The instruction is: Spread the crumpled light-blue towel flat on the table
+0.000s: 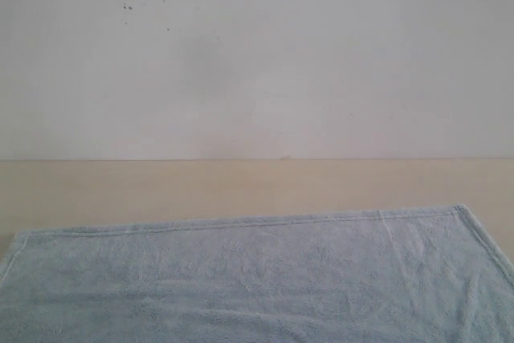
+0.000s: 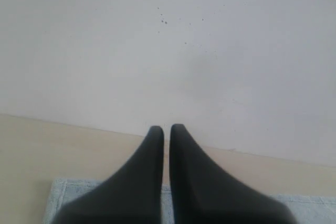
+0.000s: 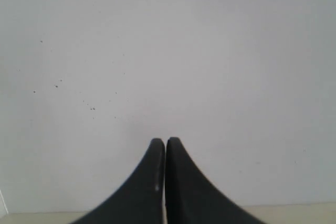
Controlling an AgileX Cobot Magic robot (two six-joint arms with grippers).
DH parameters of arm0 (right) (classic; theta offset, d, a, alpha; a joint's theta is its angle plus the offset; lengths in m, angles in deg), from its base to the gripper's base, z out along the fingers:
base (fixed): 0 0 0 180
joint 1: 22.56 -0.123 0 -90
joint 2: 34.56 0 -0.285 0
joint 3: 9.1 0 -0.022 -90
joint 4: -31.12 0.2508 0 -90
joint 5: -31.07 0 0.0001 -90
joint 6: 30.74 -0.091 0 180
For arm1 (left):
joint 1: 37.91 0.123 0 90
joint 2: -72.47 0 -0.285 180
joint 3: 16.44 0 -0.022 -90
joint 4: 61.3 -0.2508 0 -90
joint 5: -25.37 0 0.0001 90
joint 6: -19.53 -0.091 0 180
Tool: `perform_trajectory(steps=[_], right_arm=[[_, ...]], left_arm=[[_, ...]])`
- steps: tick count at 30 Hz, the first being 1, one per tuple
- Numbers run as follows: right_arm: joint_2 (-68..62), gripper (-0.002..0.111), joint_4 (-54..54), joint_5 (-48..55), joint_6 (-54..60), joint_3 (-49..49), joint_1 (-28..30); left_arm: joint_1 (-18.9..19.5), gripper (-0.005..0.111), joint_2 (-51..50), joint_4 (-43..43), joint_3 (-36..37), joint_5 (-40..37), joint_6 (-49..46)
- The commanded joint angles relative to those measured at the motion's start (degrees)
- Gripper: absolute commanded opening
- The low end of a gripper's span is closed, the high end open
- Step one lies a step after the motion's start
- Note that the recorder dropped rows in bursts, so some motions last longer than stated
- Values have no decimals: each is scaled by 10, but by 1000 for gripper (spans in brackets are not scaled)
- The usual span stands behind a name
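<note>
The towel [image 1: 249, 279] is seen spread flat on the table [image 1: 241, 186], filling the exterior view from seven to five o'clock, so the spreading is judged done. Probably for that reason, the left gripper [image 2: 166, 129] is held clear above its far hem, aimed at the wall [image 1: 257, 54] at twelve o'clock, jaws pressed together on nothing; the right gripper [image 3: 165, 142] is likewise lifted, closed and empty.

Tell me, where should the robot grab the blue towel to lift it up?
Probably the far right corner of the towel. The towel lies flat with no bumps to pinch, but its stitched edge ends there, right beside bare table. The right tool is shut, so it would need to open, come down from above and nip that edge from the table side.
</note>
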Motion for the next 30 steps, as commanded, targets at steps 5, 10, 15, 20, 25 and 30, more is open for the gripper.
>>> perform_trajectory(steps=[5,10,15,20,25,30], right_arm=[[76,0,-4,-7,2,-1,2],[101,0,-4,-7,2,-1,2],[111,0,-4,-7,2,-1,2],[111,0,-3,-7,2,-3,2],[152,0,0,-23,2,-77,2],[237,0,-1,-24,2,-138,2]], left_arm=[[1,4,1,-2,3,8,3],[1,4,1,-2,3,8,3],[1,4,1,-2,3,8,3],[1,4,1,-2,3,8,3],[1,4,1,-2,22,30,3],[1,4,1,-2,56,51,3]])
